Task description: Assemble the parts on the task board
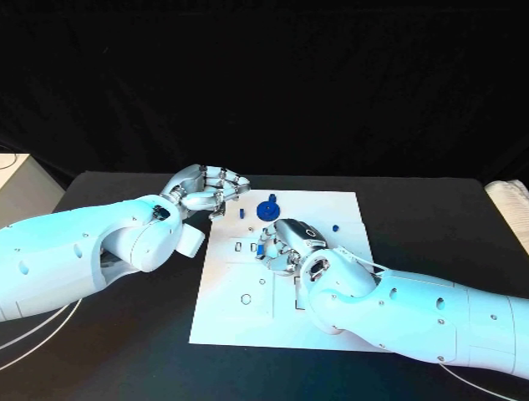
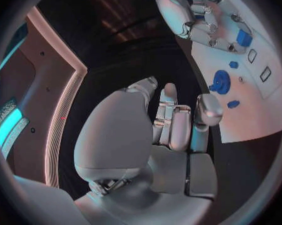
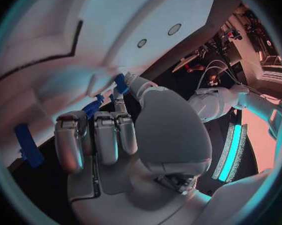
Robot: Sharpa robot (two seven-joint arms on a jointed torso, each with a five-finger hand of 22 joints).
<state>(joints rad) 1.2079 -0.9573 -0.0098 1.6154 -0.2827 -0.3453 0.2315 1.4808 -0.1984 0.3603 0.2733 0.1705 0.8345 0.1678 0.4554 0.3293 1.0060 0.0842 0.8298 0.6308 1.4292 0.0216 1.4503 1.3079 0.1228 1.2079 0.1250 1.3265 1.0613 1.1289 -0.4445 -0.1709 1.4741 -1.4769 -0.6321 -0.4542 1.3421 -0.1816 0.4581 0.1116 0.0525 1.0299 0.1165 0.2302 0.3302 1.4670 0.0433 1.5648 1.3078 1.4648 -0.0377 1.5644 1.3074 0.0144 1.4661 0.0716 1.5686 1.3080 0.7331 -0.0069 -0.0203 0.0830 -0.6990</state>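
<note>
White and flat, the task board (image 1: 324, 209) lies in the middle of the black table (image 1: 457, 217), and its recesses show as small dark outlines near the edge closest to the robot. Several blue parts sit on the far half of the plate: a round, gear-like part (image 1: 268, 210) stands near the far edge, with a small upright piece (image 1: 272, 198) just behind it and a tiny one (image 1: 241, 211) to its side. In the left wrist view the gear (image 2: 220, 82) lies flat on the board with two smaller blue bits (image 2: 233, 104) beside it and a blue block (image 2: 243, 37) further along.

Over the middle of the board the right hand (image 1: 286, 244) is lowered, palm down, fingers curled close together. In its wrist view a small blue part (image 3: 121, 83) is pinched at the tip of the thumb against a finger, well above the board's surface; another blue piece (image 3: 93, 107) shows just beyond the curled fingers (image 3: 106, 135), and a longer blue one (image 3: 28, 145) lies apart at the side.

At the far left corner of the board hangs the left hand (image 1: 204, 189), beside the plate and not touching it. Its fingers (image 2: 168, 115) are bent in toward the palm, lying side by side, with nothing between them.

A pale box (image 1: 5, 188) stands off the table's left end, and a whitish bundle (image 1: 523, 221) lies at the right end.
</note>
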